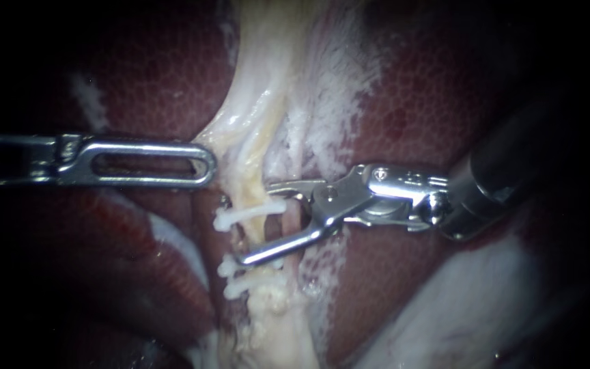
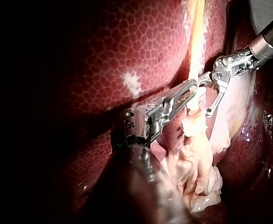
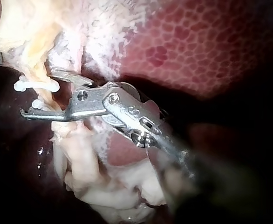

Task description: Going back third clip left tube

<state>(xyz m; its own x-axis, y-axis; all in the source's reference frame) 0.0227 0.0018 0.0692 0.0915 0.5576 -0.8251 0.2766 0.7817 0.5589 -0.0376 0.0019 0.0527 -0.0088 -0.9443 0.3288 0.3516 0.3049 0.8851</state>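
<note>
Dark red liver [image 1: 445, 102] lies behind; right instrument [image 1: 257, 222] has its jaws wide apart astride the pale tube [image 1: 253, 167], a white clip [image 1: 244, 216] between them, gripping nothing

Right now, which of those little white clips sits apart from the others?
The top clip, alone across the tube and nearest the left instrument. The middle clip and bottom clip sit close together further down.
</note>
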